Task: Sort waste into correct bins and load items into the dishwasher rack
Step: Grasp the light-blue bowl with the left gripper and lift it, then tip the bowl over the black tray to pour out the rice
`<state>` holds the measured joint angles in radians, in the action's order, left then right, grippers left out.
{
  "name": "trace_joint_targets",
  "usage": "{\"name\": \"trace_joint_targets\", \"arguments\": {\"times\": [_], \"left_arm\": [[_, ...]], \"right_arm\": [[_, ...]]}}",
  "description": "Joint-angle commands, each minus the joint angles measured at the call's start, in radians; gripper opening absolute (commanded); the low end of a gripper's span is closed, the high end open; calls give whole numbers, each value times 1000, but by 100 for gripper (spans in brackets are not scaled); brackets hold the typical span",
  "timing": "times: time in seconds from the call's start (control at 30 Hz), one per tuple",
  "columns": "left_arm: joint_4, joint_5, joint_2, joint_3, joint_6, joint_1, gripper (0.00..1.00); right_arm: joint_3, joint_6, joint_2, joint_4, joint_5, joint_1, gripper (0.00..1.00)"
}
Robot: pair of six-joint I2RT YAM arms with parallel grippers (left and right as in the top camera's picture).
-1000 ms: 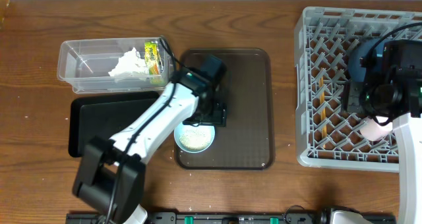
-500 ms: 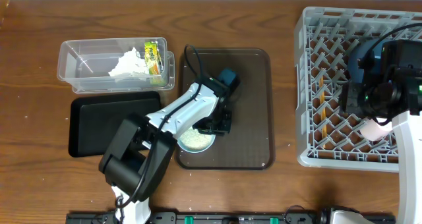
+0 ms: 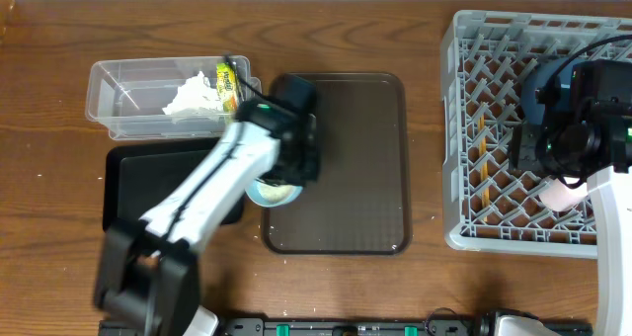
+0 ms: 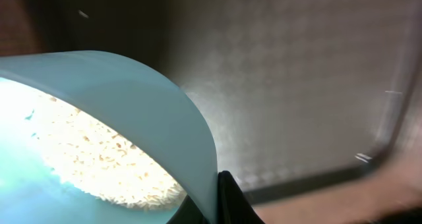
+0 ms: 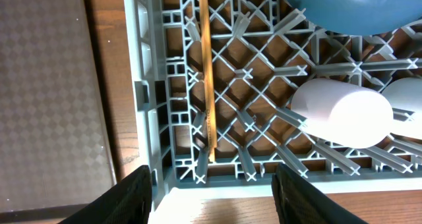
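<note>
My left gripper [image 3: 296, 176] is shut on the rim of the light blue bowl [image 3: 271, 192], which sits at the left edge of the brown serving tray [image 3: 365, 158]. In the left wrist view the bowl's wall [image 4: 165, 112] is pinched at the gripper [image 4: 221, 194], with rice grains [image 4: 99, 151] inside. The clear tub [image 3: 128, 99] holds the white napkin [image 3: 190, 97] and the yellow wrapper [image 3: 229, 82]. My right gripper [image 5: 214, 197] stands open over the grey rack [image 3: 474, 128]. The rack holds the blue plate [image 5: 343, 6], a chopstick [image 5: 206, 72] and a pale cup [image 5: 343, 112].
The black tray [image 3: 148, 178] lies below the clear tub, left of the serving tray, partly under my left arm. A pink cup [image 3: 561, 193] rests in the rack near its front right. Bare wooden table [image 3: 425, 128] separates the serving tray from the rack.
My left gripper shut on the bowl's rim and carried the bowl left and slightly back, to the serving tray's left edge. The right arm has stayed in place.
</note>
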<state>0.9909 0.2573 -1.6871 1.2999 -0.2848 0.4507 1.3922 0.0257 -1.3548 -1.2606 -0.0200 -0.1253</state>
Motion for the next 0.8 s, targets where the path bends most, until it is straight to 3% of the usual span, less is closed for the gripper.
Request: {"name": "trace_joint_targets", "arguments": {"times": [0.0,0.2,0.47,0.57,0.77], "left_arm": [[20,165,84,4,153,-116,6],[92,449,104,-11,376,-380,6],[86,850,99,-179,611,-727,6],[78,998,89,-233,668,-840,6],[78,1144,42,-267,677,-996,6]], "right_arm": [[1,2,-6,-5,-6,-6,57],[1,2,-6,-9,-6,-6,57],[1,2,-6,-15,-7,-6,56],[1,3,-6,-16,-7,-6,56],[1,2,-6,-18,-7,-6,55]]}}
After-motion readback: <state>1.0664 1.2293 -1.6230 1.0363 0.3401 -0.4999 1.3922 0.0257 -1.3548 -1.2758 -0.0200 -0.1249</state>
